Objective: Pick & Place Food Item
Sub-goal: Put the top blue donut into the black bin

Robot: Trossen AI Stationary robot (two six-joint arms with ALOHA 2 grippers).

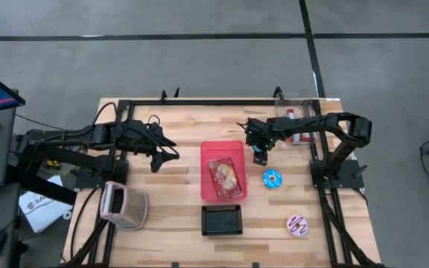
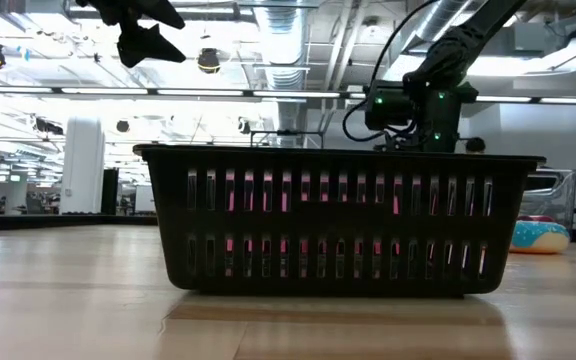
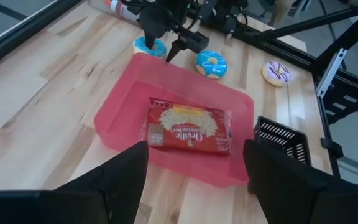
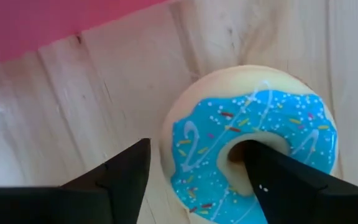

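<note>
Blue-iced donut (image 4: 253,146) beneath right gripper (image 4: 197,180), fingers spread, perhaps touching; left gripper (image 3: 194,180) spread left of red tray (image 3: 120,102).

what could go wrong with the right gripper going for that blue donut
The right gripper is open above the blue donut, with one finger over its hole; closing off-centre may pinch only one side and let it slip. The red tray sits close beside the donut, so a descending finger might catch its rim.
</note>
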